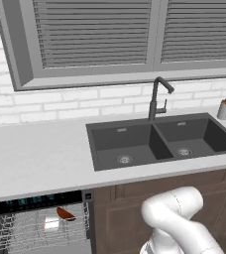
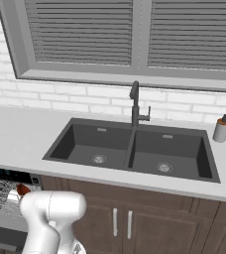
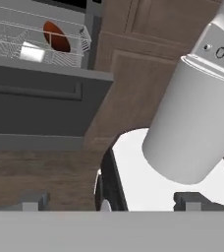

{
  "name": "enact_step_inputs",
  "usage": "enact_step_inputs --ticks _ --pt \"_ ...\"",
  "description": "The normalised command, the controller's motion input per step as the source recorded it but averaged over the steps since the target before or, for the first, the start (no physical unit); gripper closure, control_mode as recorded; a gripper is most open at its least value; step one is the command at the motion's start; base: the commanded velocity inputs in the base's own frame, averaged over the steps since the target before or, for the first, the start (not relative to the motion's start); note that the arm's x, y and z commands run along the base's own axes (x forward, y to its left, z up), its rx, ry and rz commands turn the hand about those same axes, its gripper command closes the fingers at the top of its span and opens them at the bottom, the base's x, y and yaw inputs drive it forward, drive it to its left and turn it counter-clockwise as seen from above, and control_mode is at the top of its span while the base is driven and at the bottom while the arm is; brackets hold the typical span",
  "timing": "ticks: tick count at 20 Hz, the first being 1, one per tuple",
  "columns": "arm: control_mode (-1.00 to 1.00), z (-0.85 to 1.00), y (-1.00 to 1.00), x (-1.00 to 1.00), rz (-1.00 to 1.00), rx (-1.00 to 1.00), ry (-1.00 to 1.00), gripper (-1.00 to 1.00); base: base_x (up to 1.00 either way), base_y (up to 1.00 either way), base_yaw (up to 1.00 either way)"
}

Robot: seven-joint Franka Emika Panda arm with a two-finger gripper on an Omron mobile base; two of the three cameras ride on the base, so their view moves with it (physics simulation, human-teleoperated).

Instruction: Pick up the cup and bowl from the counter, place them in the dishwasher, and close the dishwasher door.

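The dishwasher [image 1: 35, 201] stands open under the counter [image 1: 35, 158], left of the sink. The reddish-brown bowl [image 1: 65, 214] leans on edge in its grey wire rack [image 1: 26, 235], and the white cup [image 1: 51, 223] lies just beside it. In the hand view, the bowl [image 3: 57, 37] and cup [image 3: 31, 51] sit in the rack at top left, above the lowered dark grey dishwasher door [image 3: 35, 115]. My gripper [image 3: 111, 202] is low, near the floor and right of the door. It is open, with nothing between its tips. The bowl [image 2: 22, 189] peeks out behind my arm.
A dark double sink [image 1: 135, 144] with a black faucet [image 1: 157, 99] is set in the counter. A soap dispenser [image 1: 225, 107] stands at the far right. Brown cabinet doors [image 3: 143, 64] run to the right of the dishwasher, and my own arm links crowd that space.
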Motion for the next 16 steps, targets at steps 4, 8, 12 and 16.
enact_step_inputs --ticks 4,8,12,16 --pt "-1.0 -0.32 -0.06 0.75 0.06 0.05 -0.13 -1.0 0.0 0.0 0.0" --pt "-1.0 -0.09 0.04 0.84 0.0 0.0 -0.09 -1.0 0.0 0.0 0.0" --pt "-1.0 -0.09 0.01 0.93 0.0 0.0 0.0 -1.0 0.0 0.0 0.0" --pt "-1.0 -0.29 0.15 0.8 0.0 0.0 0.0 -1.0 0.0 0.0 0.0"
